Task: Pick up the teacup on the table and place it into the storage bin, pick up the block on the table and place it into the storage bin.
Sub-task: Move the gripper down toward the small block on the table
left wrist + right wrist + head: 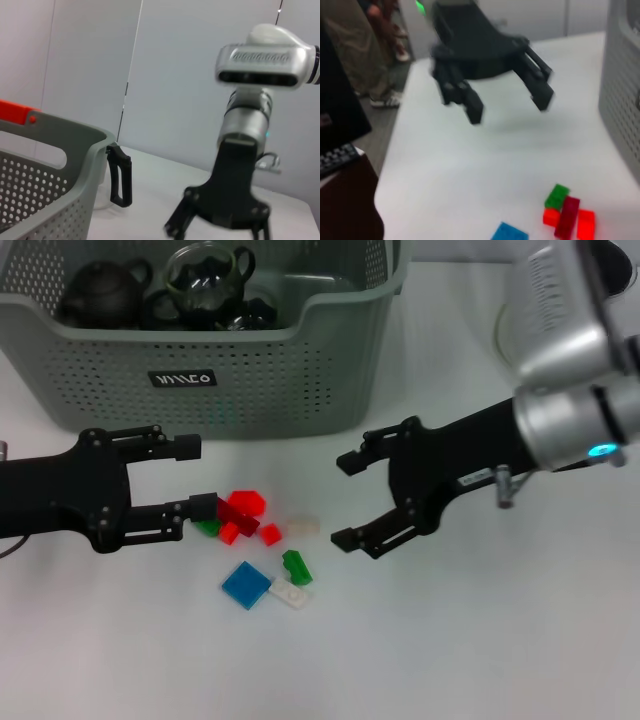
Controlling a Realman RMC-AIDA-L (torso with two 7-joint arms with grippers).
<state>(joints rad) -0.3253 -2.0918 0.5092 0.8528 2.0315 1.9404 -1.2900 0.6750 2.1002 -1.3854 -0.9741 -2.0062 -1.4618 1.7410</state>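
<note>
The grey-green storage bin stands at the back of the white table and holds dark tea ware. I see no teacup on the table. Several small blocks lie in front of the bin: a red cluster, a blue tile, a green block and a white one. My left gripper is open and empty, with its lower fingertip right beside the red cluster. My right gripper is open and empty, just right of the blocks. The right wrist view shows the left gripper above the blocks.
A translucent block and a small red block lie between the two grippers. The bin's perforated wall is close behind both grippers. Bare white table stretches toward the front.
</note>
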